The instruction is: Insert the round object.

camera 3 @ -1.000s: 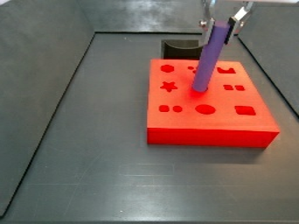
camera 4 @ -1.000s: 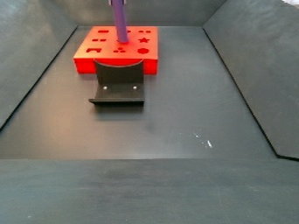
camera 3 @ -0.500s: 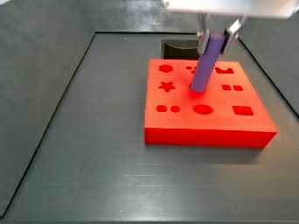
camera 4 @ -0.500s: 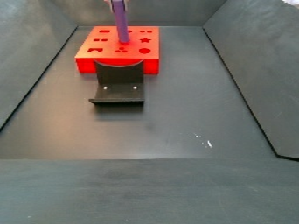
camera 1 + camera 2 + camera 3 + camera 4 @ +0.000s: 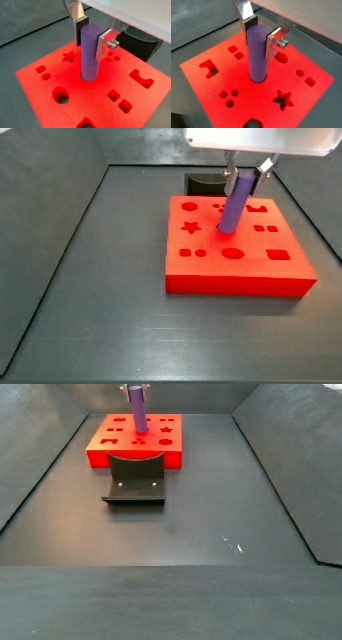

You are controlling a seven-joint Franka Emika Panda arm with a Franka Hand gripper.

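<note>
The round object, a slim purple cylinder [image 5: 89, 55], stands upright between the fingers of my gripper [image 5: 91, 37], which is shut on its upper end. Its lower end meets the top face of the red block [image 5: 121, 73] near the middle and seems to sit in a round hole there. Both wrist views show this, with the peg [image 5: 256, 57] over the red block [image 5: 234, 70]. In both side views the peg [image 5: 237, 200] [image 5: 136, 411] leans slightly under the gripper [image 5: 247, 170] [image 5: 134, 388], above the block [image 5: 261, 241] [image 5: 160, 457].
The dark fixture [image 5: 135, 484] stands on the floor against one side of the red block, and it also shows behind the block [image 5: 203, 180]. The block's top has several other shaped holes, among them a star [image 5: 193, 227]. Dark sloping walls surround the floor.
The gripper has come down with the peg. Less of the peg now shows above the block's top face.
</note>
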